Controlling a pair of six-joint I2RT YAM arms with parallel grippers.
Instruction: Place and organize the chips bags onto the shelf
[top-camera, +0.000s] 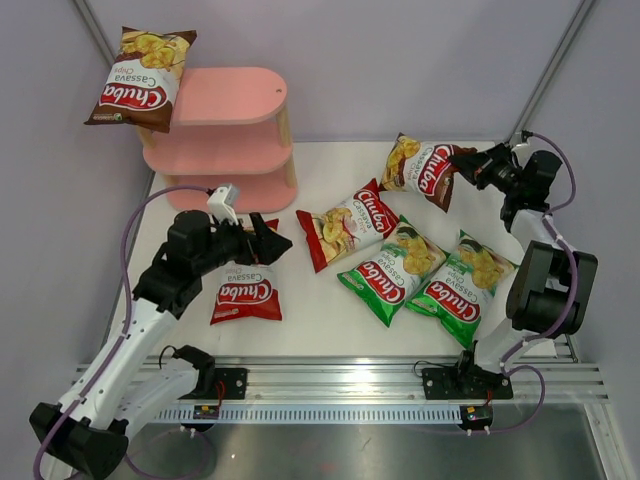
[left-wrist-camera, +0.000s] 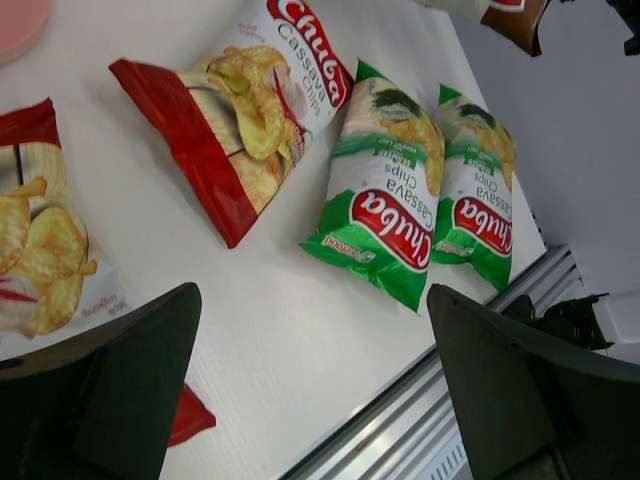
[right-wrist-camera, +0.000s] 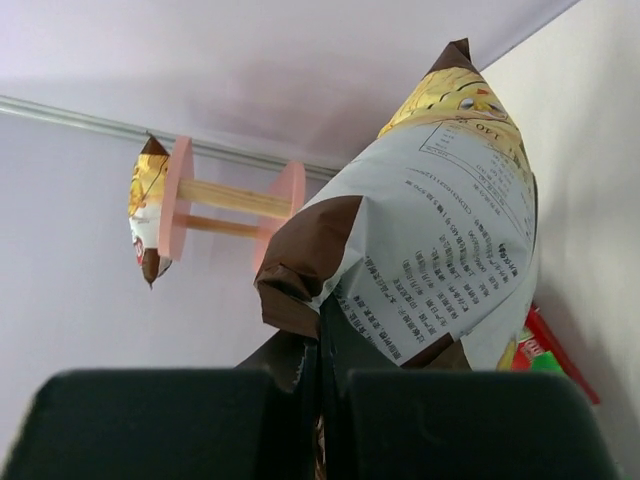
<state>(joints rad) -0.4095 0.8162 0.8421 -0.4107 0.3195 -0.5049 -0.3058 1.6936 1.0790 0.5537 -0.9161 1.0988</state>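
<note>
My left arm is built of smooth white tubular links joined by bulky matt black joint housings. My right arm has the same white-and-black make-up. A thin purple-grey cable runs along the left arm, and a matching purple-grey lead trails beside the right one. A small white camera block is fixed at the left wrist. Each arm ends below in a black base block. Through the left wrist camera I see two broad matt black fingers with flat, slanted faces. The right arm's fingers are black too, and blockier.
</note>
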